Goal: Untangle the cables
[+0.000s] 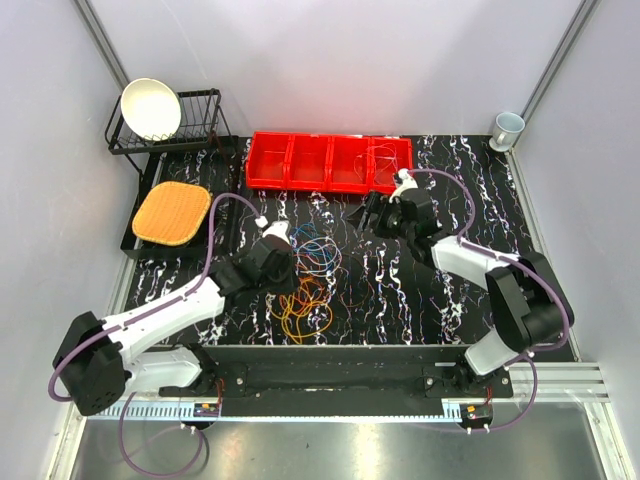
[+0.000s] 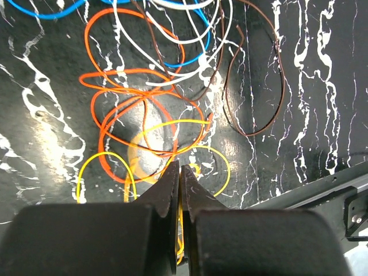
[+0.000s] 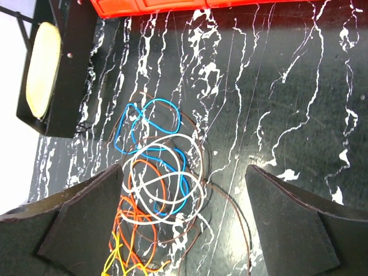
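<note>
One cable in red bin (image 1: 329, 162), bowl (image 1: 151, 107) in rack (image 1: 203, 128); cables (image 1: 308, 282) piled mid-tabletop (image 1: 400, 295), left jaws low, clenched on yellow cable (image 2: 103, 153), right jaws released near bin.

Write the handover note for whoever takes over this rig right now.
Left gripper: jaws shut, apparently pinching the yellow cable at the heap's near edge.
Right gripper: jaws open, hovering above the heap, holding nothing.
Cables: orange, yellow, blue, white and brown loops overlap in one heap mid-way across the table.
Done: one cable separated, in the red bin.
Left: pull each remaining cable free and lay it apart.
</note>
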{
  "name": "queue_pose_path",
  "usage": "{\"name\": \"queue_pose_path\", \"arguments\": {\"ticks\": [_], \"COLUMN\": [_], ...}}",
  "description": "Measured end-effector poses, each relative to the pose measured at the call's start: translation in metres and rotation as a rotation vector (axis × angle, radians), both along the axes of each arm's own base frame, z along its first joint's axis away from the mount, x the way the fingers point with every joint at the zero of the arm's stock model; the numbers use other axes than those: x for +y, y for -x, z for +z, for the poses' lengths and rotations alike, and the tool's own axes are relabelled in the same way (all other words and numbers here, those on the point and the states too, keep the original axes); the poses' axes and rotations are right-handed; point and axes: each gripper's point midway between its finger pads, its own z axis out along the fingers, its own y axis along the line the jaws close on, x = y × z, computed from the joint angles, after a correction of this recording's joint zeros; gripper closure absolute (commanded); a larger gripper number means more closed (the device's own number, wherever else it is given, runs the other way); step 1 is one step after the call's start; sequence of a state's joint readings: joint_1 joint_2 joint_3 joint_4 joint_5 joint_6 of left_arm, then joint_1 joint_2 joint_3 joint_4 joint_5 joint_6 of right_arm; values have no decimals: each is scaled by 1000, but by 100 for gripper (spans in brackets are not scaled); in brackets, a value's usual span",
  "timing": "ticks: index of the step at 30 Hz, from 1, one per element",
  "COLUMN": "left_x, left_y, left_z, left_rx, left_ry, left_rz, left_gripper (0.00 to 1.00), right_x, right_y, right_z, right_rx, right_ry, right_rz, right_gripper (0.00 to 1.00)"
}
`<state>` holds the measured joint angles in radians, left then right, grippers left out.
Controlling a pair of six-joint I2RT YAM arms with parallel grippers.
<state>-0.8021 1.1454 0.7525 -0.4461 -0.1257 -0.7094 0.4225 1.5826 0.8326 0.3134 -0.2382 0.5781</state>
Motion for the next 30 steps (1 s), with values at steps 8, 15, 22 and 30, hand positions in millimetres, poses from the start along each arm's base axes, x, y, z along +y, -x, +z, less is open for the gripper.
{"name": "queue_pose_path", "arguments": {"ticks": [8, 15, 22, 30], "left_x": [-3, -19, -43, -49], "left_y": [15, 22, 19, 18], "left_z": [-33, -41, -32, -56], "left_rx": [59, 69, 55, 104], "left_ry": [53, 147, 237, 199], "left_rz": [20, -16, -80, -99], "left_gripper": [100, 100, 100, 100], "right_x": [-1, 14, 34, 41], "right_y": [17, 70, 141, 173], "right_z": [20, 13, -14, -46], "right_rx": [22, 128, 249, 322], "right_ry": [-51, -129, -114, -78], "right_rz": [5, 115, 242, 295], "right_gripper": [11, 13, 17, 24]}}
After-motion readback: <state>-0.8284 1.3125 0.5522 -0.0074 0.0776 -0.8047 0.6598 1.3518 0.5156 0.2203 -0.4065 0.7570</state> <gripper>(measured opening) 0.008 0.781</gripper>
